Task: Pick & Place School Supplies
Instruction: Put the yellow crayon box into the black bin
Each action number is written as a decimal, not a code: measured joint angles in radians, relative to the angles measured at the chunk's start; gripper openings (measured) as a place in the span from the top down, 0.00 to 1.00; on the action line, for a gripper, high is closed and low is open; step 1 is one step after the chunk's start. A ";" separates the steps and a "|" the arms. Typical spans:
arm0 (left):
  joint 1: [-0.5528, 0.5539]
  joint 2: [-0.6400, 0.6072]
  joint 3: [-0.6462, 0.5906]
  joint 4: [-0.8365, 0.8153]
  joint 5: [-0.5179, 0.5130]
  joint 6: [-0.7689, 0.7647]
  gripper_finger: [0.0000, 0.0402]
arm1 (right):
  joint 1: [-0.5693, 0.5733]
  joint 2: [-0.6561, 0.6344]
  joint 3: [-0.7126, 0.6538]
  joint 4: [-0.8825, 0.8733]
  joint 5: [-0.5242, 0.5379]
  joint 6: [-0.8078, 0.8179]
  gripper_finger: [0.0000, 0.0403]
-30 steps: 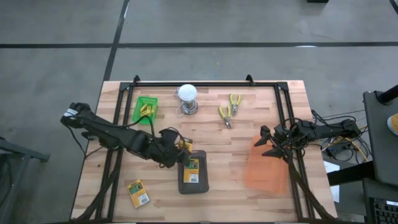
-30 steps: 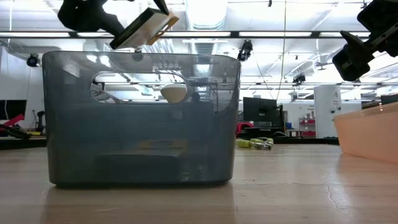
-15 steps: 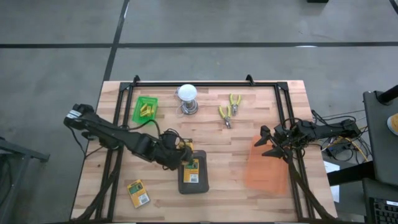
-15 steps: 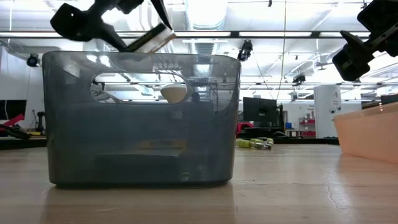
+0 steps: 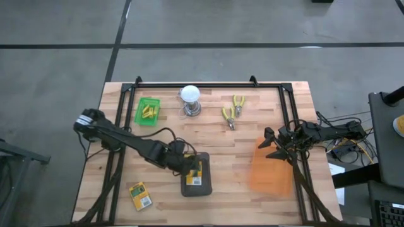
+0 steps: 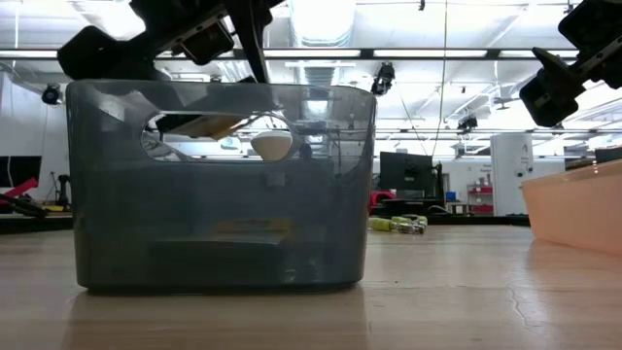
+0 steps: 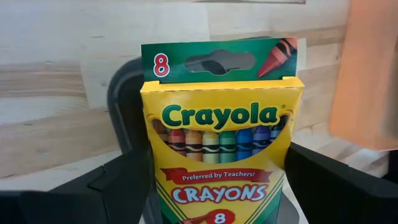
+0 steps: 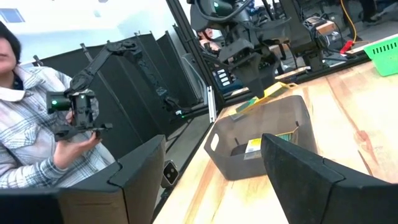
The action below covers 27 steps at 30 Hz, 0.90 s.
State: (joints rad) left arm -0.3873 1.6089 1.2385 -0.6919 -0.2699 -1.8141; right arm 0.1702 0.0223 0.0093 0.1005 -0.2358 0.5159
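Observation:
My left gripper [image 5: 183, 161] is over the dark grey bin [image 5: 197, 186] and is shut on a green-and-yellow crayon box [image 7: 221, 143]. In the low view this box [image 6: 199, 124] shows through the bin wall [image 6: 224, 194], just under the rim. A second crayon box [image 5: 194, 178] lies flat on the bin floor. A third [image 5: 140, 195] lies flat on the table near the near-left corner. Tiny yellow pieces [image 5: 149, 112] sit in a green tray. My right gripper [image 5: 271, 145] waits open above the orange bin's far edge. My left gripper pinches the crayon box between its two fingers [image 7: 118, 180], one on each long side edge [image 7: 149, 186], at the box's lower half. The hang-tab end [image 7: 217, 59] points away from the wrist. The fingers come slanting down from the table's left. The box is lifted clear and tilted, just above the bin's rim.
A white bulb on a metal base [image 5: 190, 99] and yellow-handled pliers [image 5: 232, 112] lie toward the far edge. A translucent orange bin [image 5: 271, 169] stands at the right. A black frame rail [image 5: 202, 84] runs along the far side. A person [image 8: 37, 124] stands beyond the table.
My left gripper has moved slightly toward the near edge, and down over the grey bin. It stayed shut on the crayon box. The box was above the rim; it now sits lower and flatter, just above the rim.

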 joint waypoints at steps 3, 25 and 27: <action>0.005 0.017 0.000 0.022 0.010 0.000 0.15 | 0.000 0.000 0.000 0.000 0.000 0.000 0.35; 0.033 0.131 0.000 0.106 0.182 -0.021 0.12 | 0.000 0.001 0.000 0.000 0.000 0.000 0.35; 0.033 0.131 0.000 0.106 0.182 -0.021 0.12 | 0.000 0.001 0.000 0.000 0.000 0.000 0.35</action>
State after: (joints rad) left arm -0.3542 1.7396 1.2385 -0.5858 -0.0883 -1.8355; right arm 0.1699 0.0235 0.0093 0.1005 -0.2356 0.5159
